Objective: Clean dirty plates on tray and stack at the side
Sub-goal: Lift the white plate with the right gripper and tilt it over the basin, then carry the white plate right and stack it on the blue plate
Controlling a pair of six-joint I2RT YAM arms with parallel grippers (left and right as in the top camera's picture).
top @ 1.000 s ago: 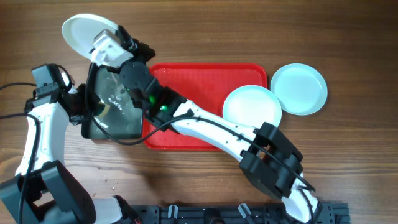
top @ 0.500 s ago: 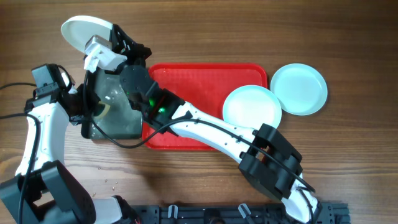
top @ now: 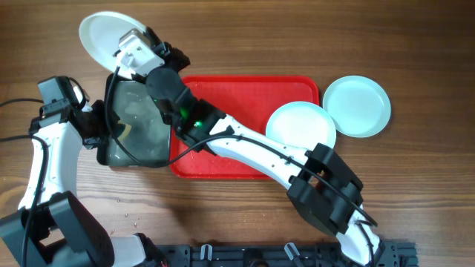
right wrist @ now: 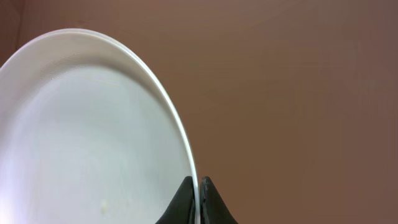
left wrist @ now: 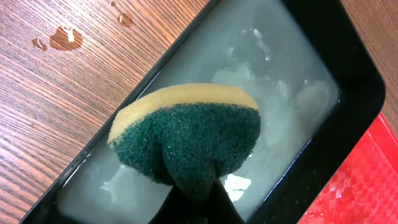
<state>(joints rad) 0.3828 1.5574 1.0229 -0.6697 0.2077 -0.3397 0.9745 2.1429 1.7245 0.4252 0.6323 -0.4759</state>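
Note:
My right gripper (top: pixel 132 53) is shut on the rim of the white plate (top: pixel 102 33) and holds it over the table beyond the far left corner of the black tray; the wrist view shows its fingers (right wrist: pixel 198 186) pinching the plate's edge (right wrist: pixel 93 137). One turquoise plate (top: pixel 300 127) lies on the right end of the red tray (top: pixel 245 93). The other turquoise plate (top: pixel 357 106) lies on the table right of the tray. My left gripper (left wrist: pixel 193 186) is shut on a yellow and green sponge (left wrist: pixel 186 134) above the black tray; it also shows in the overhead view (top: pixel 107 132).
The black tray (top: pixel 137 141) holds cloudy soapy water (left wrist: pixel 280 93) and sits against the red tray's left edge. Water drops (left wrist: pixel 62 37) lie on the wooden table beside it. My right arm stretches diagonally across the red tray.
My right gripper has turned and shifted slightly right with the white plate still in it. My left gripper with the sponge has stayed over the black tray.

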